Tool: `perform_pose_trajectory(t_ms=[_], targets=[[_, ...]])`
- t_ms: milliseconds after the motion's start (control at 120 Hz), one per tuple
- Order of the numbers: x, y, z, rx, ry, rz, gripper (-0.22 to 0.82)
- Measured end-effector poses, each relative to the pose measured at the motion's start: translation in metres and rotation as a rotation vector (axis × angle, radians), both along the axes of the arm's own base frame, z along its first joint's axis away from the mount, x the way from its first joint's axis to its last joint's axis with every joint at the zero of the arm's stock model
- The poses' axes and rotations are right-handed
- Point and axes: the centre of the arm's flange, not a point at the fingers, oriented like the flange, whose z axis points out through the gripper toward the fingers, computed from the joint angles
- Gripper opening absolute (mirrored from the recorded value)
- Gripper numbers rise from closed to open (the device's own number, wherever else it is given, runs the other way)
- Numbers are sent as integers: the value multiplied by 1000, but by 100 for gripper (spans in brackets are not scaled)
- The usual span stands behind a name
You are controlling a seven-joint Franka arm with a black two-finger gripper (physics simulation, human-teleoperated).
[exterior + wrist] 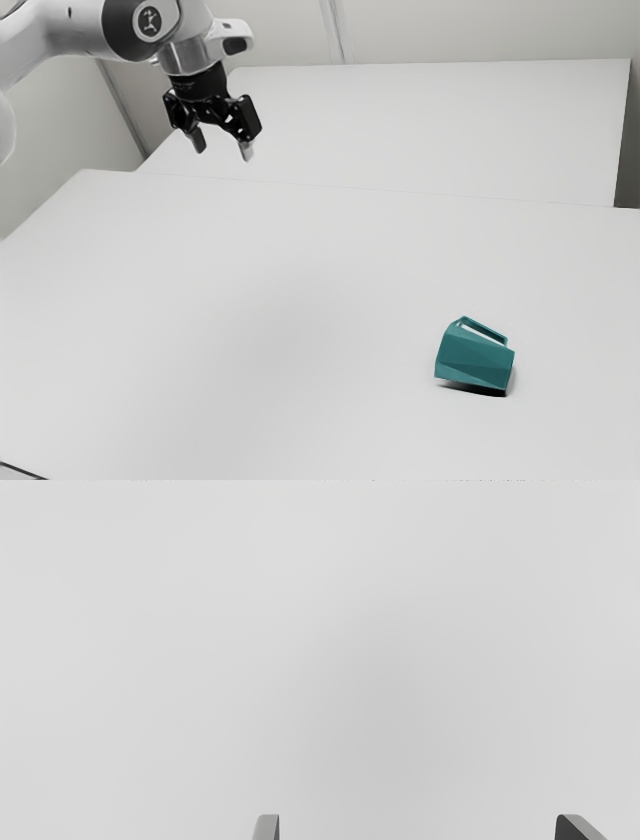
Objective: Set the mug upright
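Note:
High over the table, at the exterior view's upper left, my black gripper point(223, 150) points downward with its fingers apart. In the wrist view the gripper point(417, 825) shows two widely spaced fingertips with nothing between them. A teal faceted mug point(474, 358) lies on its side toward the exterior view's lower right, well away from the gripper, its handle on the upper side. Its dark shadow falls on the table just beneath it.
The white table point(250, 300) spreads under the arm and the mug. Beyond its far edge is another white surface point(430, 130), with pale walls behind.

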Motion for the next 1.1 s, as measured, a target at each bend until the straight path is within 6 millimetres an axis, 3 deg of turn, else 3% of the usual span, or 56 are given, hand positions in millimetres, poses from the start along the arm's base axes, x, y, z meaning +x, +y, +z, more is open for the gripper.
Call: perform_pose_trajectory(t_ms=[442,667,775,858,958,1100], targets=[[0,-3,0,-34,0,4,60],[-10,-1,-12,-218,45,58,60],[-21,4,-26,-328,85,111,60],[-24,8,-51,-395,123,152,60],[-22,12,-86,-484,145,196,60],[-11,15,-116,-576,122,236,60]])
